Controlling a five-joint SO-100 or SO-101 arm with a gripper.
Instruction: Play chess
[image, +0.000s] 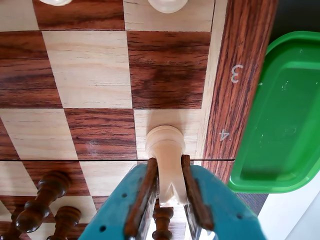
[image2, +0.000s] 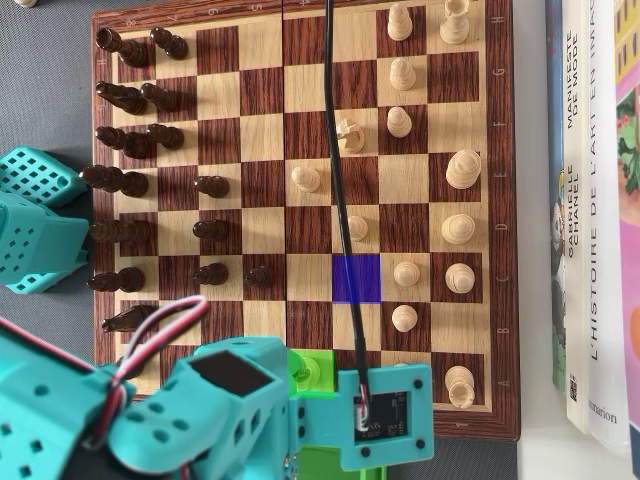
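From the wrist view I see my teal two-finger gripper with its brown-lined jaws closed narrow around the stem of a pale cream wooden knight. The knight's rounded base sticks out just beyond the fingertips, over a light square of the brown-and-cream wooden chessboard. That square sits in the last column before the board's dark border, close to the engraved numeral 4.

Just to the right of the jaws in this view, past the border, lies a green plastic lid, touching or overlapping the board's edge. To the left of the jaws and nearer the camera stand several dark brown turned chess pieces. Far ahead of the fingertips, two more pale pieces are cut off by the top of the frame.

In the overhead view the teal arm covers the bottom edge of the board, so the jaws themselves are hidden beneath it and I cannot confirm the grip from here. A black cable runs across the board, and one square is tinted blue, well ahead of the arm.
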